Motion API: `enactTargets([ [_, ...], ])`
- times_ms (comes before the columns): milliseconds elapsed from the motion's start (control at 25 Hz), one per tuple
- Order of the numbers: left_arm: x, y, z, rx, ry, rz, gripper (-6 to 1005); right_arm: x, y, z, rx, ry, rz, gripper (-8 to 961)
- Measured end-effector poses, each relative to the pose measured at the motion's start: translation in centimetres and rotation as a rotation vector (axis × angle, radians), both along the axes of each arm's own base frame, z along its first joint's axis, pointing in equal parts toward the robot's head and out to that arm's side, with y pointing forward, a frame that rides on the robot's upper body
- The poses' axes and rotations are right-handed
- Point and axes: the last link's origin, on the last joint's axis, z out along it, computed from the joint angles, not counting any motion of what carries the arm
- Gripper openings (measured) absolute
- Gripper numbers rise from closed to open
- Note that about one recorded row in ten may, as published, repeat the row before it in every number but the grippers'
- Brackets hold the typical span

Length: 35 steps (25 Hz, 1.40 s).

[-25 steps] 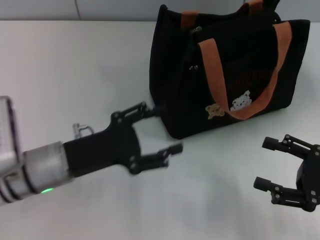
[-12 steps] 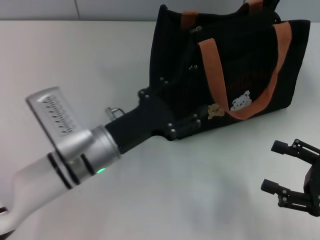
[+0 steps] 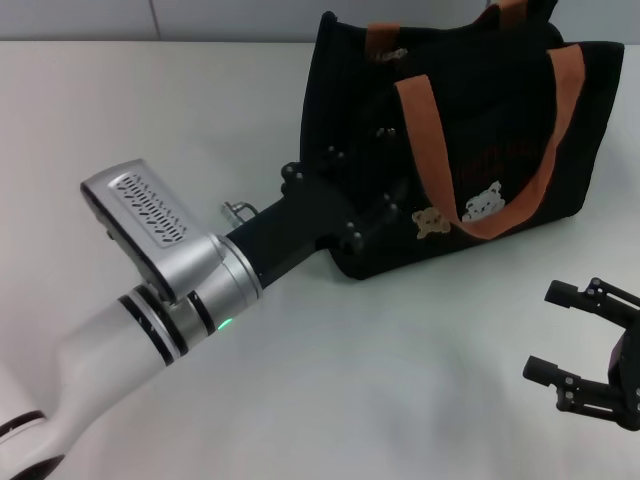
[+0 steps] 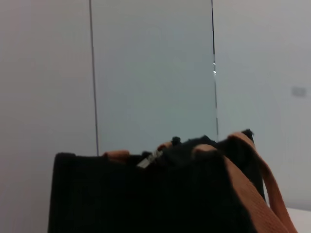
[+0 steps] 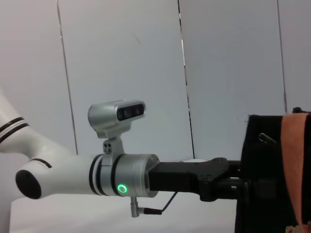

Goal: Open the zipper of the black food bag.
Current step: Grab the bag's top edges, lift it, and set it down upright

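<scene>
Near the surface's middle, your left pincer (image 3: 375, 215) is pressing the black food bag's (image 3: 500, 160) soft end — finger state unclear; grab that end — right pincer (image 3: 570, 345) is idling, spread.

Left end effector (image 3: 368, 222): its fingers merge with the dark end wall of the black food bag (image 3: 500, 120), so their spread cannot be read in the head view, and the left wrist view shows none of them. The zipper (image 4: 149, 159): only one small metallic glint at the bag's top edge is legible; its line is lost in the black fabric. Right end effector (image 3: 560, 335): body cut off by the head view's edge; the bag's far handle is cropped there too.
</scene>
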Motion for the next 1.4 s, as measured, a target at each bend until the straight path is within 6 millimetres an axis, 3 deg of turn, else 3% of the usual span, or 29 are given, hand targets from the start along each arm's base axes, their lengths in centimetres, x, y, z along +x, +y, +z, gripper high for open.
enactTargets([
  [200, -0.1, -0.1, 0.2, 0.014, -0.011, 0.006, 648, 0.1, 0.0, 0.1, 0.009, 0.002, -0.005, 831],
  [440, -0.1, -0.2, 0.2, 0.017, -0.006, 0.000, 432, 0.0, 0.1, 0.1, 0.012, 0.005, 0.000, 831],
  [520, -0.1, -0.2, 0.2, 0.022, 0.002, -0.007, 203, -0.1, 0.1, 0.1, 0.018, 0.010, 0.004, 831],
  [720, -0.1, -0.3, 0.2, 0.045, 0.032, -0.037, 134, -0.5, 0.1, 0.4, 0.123, 0.084, 0.000, 831],
  [880, 0.3, -0.9, 0.8, 0.124, 0.049, -0.132, 109, -0.5, 0.6, 1.7, 0.309, 0.199, -0.063, 830],
  [1080, 0.7, -1.2, 2.7, 0.220, 0.033, -0.274, 101, -0.5, 1.2, 2.8, 0.469, 0.298, -0.118, 830],
  [1200, 0.6, -0.8, 4.9, 0.293, 0.023, -0.400, 101, -0.6, 1.9, 3.6, 0.582, 0.403, -0.183, 830],
  [1400, 0.5, -0.3, 5.9, 0.319, 0.031, -0.446, 101, -0.7, 4.0, 4.5, 0.731, 0.518, -0.272, 830],
])
